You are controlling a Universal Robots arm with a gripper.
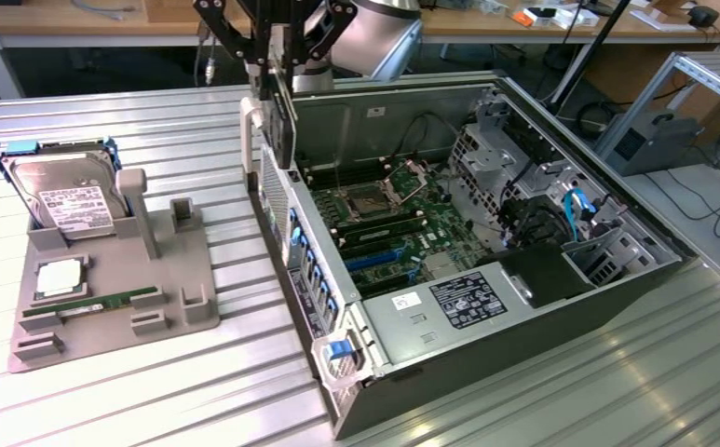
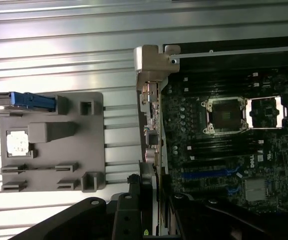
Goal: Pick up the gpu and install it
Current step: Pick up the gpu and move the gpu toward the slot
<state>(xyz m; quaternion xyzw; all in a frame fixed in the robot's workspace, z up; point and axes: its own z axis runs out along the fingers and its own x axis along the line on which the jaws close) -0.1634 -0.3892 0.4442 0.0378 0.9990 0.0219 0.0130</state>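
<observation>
The gpu (image 1: 282, 130) is a thin black card that hangs upright, edge down, with its silver bracket (image 1: 251, 135) toward the exterior view's left. My gripper (image 1: 275, 70) is shut on its top edge. The card hovers over the rear edge of the open computer case (image 1: 658, 270), above the motherboard (image 1: 385, 223). In the wrist view the gpu (image 2: 151, 125) appears edge-on, running from my gripper (image 2: 153, 215) to its bracket (image 2: 151, 60). It sits along the edge of the motherboard (image 2: 223, 150), beside the blue slots (image 2: 208, 175).
A grey holder (image 1: 185, 298) lies on the ribbed metal table at the exterior view's left. It carries a silver hard drive (image 1: 74, 200), a green memory stick (image 1: 92, 304) and a square chip (image 1: 59, 277). Drive cages and cables (image 1: 559, 205) fill the case's far side.
</observation>
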